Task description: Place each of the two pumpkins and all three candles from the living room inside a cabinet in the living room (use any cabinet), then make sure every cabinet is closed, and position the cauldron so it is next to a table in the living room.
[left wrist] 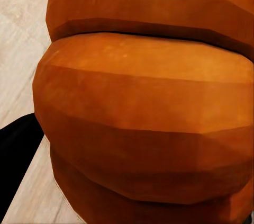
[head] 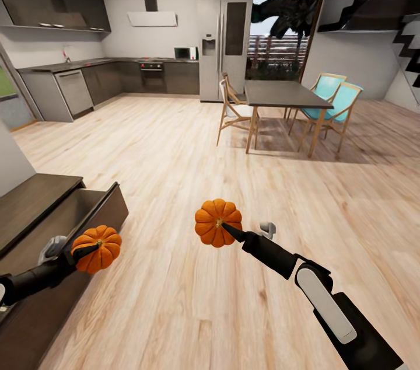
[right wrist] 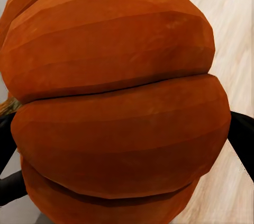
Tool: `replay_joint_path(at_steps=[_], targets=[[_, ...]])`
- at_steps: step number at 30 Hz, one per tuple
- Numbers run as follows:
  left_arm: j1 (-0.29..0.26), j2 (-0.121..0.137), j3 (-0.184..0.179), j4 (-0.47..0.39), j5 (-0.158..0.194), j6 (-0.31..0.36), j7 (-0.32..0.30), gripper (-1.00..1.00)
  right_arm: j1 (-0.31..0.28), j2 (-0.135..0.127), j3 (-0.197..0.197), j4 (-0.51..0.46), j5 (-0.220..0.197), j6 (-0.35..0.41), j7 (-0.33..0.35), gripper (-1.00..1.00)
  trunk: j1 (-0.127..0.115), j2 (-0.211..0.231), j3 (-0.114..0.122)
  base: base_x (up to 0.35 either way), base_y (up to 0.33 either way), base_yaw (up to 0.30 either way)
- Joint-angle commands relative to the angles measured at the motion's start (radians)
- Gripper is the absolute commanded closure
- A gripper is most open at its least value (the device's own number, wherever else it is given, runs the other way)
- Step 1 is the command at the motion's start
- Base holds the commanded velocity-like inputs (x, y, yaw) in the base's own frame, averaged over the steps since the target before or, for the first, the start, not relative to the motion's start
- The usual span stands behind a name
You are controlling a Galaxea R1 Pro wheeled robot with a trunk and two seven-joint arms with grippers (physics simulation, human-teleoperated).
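Each hand carries one orange ribbed pumpkin. My left gripper point(head: 88, 251) is shut on a pumpkin point(head: 98, 248) at the lower left, just in front of the open drawer of the dark-brown cabinet point(head: 35, 206). The drawer point(head: 87, 206) stands pulled out with a dark-brown interior. My right gripper point(head: 224, 231) is shut on the other pumpkin point(head: 217, 222), held above the wood floor at the centre. Up close, the left wrist view shows its pumpkin point(left wrist: 143, 107) and the right wrist view shows its own point(right wrist: 116, 107). Candles, cauldron and coffee table are out of view.
A dining table point(head: 283, 96) with wooden and teal chairs point(head: 332, 103) stands ahead on the right. The grey kitchen units point(head: 111, 79) and fridge point(head: 223, 43) line the far wall. A dark staircase point(head: 385, 2) rises at the upper right. Wood floor point(head: 175, 148) stretches ahead.
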Motion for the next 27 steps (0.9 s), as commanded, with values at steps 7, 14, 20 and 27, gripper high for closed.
replay_joint_path(at_steps=[7, 14, 20, 27], targets=[[-0.001, 0.0, 0.002, 0.0, 0.003, 0.006, -0.006, 1.0, -0.001, -0.001, 0.0, -0.001, -0.013, 0.004, -0.001, 1.0, 0.0, 0.0, -0.001, 0.262, -0.005, -0.003], [-0.001, 0.0, -0.001, 0.0, 0.003, 0.006, -0.006, 1.0, -0.001, -0.001, 0.0, -0.001, -0.01, 0.005, -0.001, 1.0, 0.0, 0.0, -0.001, 0.262, -0.088, 0.0], [-0.001, 0.0, -0.003, 0.0, 0.003, 0.006, -0.006, 1.0, -0.001, -0.001, 0.0, -0.001, -0.012, -0.021, -0.001, 1.0, 0.0, 0.0, -0.001, 0.262, -0.129, 0.0], [-0.001, 0.0, -0.003, 0.0, 0.003, 0.006, -0.006, 1.0, -0.001, -0.001, 0.0, 0.0, -0.012, -0.025, -0.001, 1.0, 0.0, 0.0, -0.001, 0.259, -0.134, 0.0]])
